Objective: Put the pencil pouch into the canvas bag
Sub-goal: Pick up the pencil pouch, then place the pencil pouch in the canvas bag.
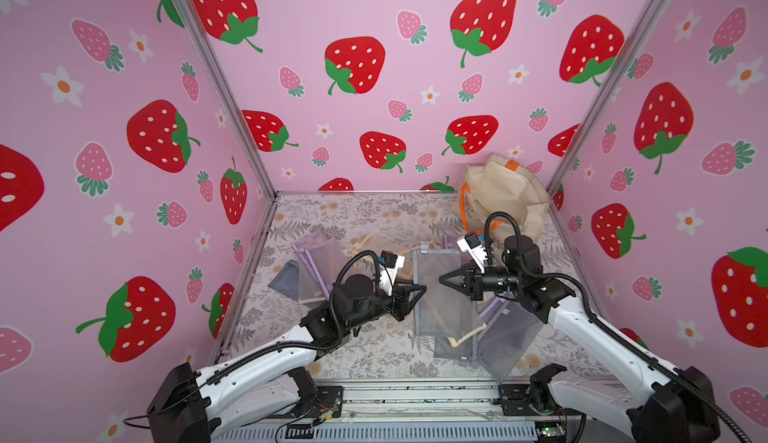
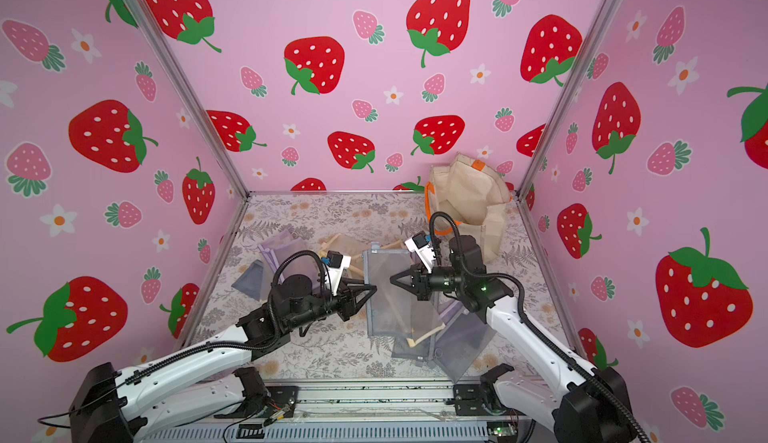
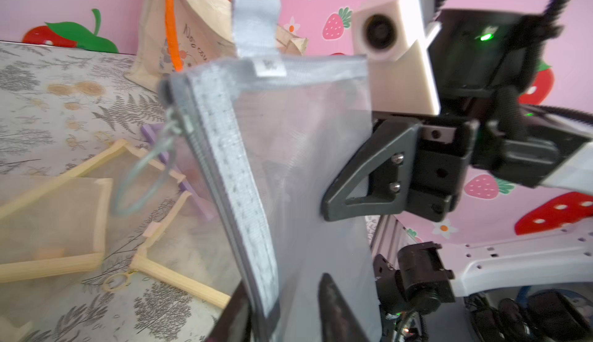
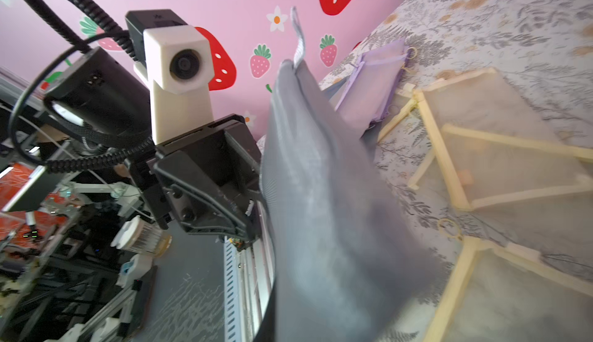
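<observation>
grey mesh pencil pouch (image 1: pixel 438 312) hangs clamped in your right pincer (image 1: pixel 441 278); your left pincer (image 1: pixel 424 288) gapes around its zip edge.

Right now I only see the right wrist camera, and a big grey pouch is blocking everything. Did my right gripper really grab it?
Observer: Yes. The left wrist view shows the right gripper shut on the edge of the grey mesh pouch, on the side away from its zipper.
Operator: Yay! But where's the bag? I can't find it anywhere.
Observer: In both top views the canvas bag stands in the far right corner of the table, with its mouth gaping open.
</observation>
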Controlling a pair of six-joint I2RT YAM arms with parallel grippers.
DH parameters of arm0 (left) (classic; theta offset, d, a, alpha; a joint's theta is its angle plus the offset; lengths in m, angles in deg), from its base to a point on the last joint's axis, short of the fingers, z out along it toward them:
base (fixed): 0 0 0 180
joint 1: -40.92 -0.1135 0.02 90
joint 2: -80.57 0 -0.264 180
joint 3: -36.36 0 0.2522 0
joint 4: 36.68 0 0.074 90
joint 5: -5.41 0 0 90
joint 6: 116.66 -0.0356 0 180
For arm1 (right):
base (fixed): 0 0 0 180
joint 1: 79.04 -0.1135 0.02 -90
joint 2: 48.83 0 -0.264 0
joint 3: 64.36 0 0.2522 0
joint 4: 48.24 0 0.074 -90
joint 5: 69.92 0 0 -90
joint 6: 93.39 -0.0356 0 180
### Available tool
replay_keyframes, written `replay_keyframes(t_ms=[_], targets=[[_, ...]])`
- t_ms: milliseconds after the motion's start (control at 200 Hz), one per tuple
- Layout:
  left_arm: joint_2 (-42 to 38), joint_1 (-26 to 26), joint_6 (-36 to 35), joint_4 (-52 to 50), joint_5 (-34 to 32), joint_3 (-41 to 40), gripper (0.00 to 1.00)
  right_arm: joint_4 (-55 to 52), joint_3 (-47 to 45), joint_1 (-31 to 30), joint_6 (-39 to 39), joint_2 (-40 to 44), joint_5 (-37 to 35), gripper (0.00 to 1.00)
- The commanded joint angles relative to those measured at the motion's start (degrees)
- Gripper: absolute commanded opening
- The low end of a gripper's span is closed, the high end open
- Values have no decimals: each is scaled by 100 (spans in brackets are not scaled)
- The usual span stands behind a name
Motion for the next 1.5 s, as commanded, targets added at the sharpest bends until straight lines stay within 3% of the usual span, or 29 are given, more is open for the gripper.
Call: replay_keyframes(t_ms=[0,120,350,495,615,740,1171,1496], targets=[[-65,-122,-8,-548,-684,199,71,-1503,1154,241,918,0,-1028,0],[56,-421,153,-1241,-1026,207,86,-3015,2788,421,1758,-605,-2368,0],[-170,-763,397,-932,-669,-350,87,-4773,6219,472,3213,-2245,-5011,0],[-108,-790,358,-765,-434,-405,87,-5066,7663,624,4145,-3280,-6082,0],[-54,-799,287,-675,-299,-413,87,-4878,8064,747,4966,-3832,-6460,0],[-50,-808,207,-581,-189,-479,87,-5081,8550,998,5250,-4368,-6404,0],[-205,-1026,67,-534,-144,-632,87,-4724,7137,1362,4846,-4478,-6188,0],[-231,-1107,57,-519,-118,-660,87,-4658,7058,1562,4508,-4941,-6227,0]])
